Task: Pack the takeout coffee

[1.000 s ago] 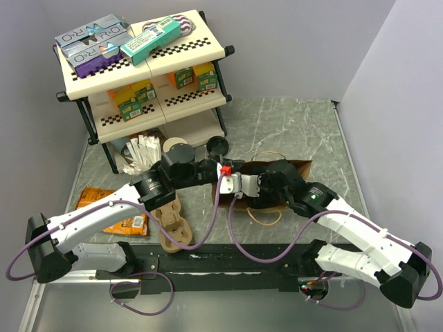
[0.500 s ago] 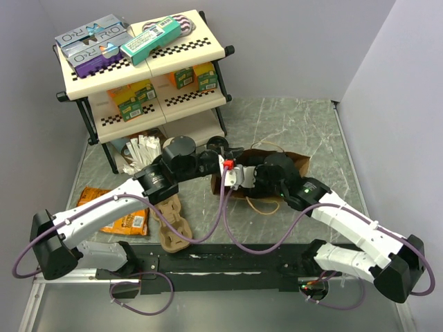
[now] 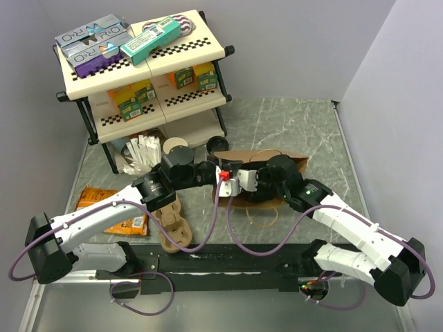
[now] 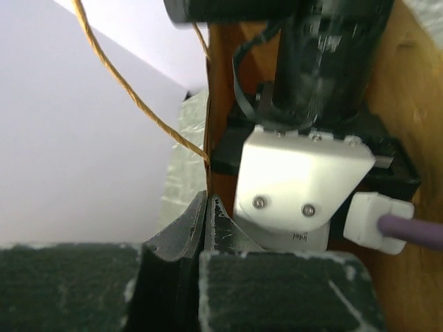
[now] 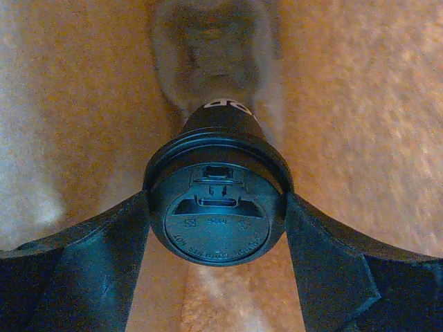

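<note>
The takeout coffee (image 5: 217,220) fills the right wrist view, its round black lid facing the camera and its wall mostly hidden behind the lid. My right gripper (image 5: 217,204) is shut on it, one finger against each side of the lid, with brown paper all around. The brown paper bag (image 3: 294,163) stands upright at the table's middle. In the top view the cup is hidden inside it. My left gripper (image 4: 206,198) is shut on the bag's thin mouth edge (image 4: 208,173), beside the right wrist's white camera housing (image 4: 301,180).
A three-tier shelf rack (image 3: 142,66) with boxes stands at the back left. In front of it are a cup of white sticks (image 3: 142,152), another cup (image 3: 176,146) and a black lid (image 3: 216,144). A brown pulp cup carrier (image 3: 173,225) and an orange snack packet (image 3: 104,207) lie near left.
The bag's upper wall now shows spread out over my right wrist, which sits a little deeper in the bag. My left arm has shifted slightly while keeping hold of the bag's edge.
</note>
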You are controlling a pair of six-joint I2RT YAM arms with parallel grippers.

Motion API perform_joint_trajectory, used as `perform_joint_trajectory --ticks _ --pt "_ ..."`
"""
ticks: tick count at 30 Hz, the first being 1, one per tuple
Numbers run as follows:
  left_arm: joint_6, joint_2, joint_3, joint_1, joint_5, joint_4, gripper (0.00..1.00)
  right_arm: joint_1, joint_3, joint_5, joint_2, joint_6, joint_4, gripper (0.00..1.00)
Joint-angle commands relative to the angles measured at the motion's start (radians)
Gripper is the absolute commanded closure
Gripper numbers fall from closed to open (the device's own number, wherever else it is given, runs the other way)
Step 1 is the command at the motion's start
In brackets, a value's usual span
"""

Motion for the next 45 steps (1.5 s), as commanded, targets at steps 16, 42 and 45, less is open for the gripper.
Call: perform_joint_trajectory --ticks 16,42,45 --pt "-0.164 0.003 0.033 -0.019 0.053 0.078 0.99 -0.077 -0.064 0.108 -0.050 -0.008 0.002 1.00" --pt "-0.223 0.013 0.021 0.016 0.131 0.123 0.99 -0.129 -0.072 0.130 0.070 -0.085 0.183 1.00" --pt "-0.229 0.015 0.022 0.022 0.145 0.135 0.99 -0.129 -0.081 0.128 0.086 -0.100 0.210 1.00"
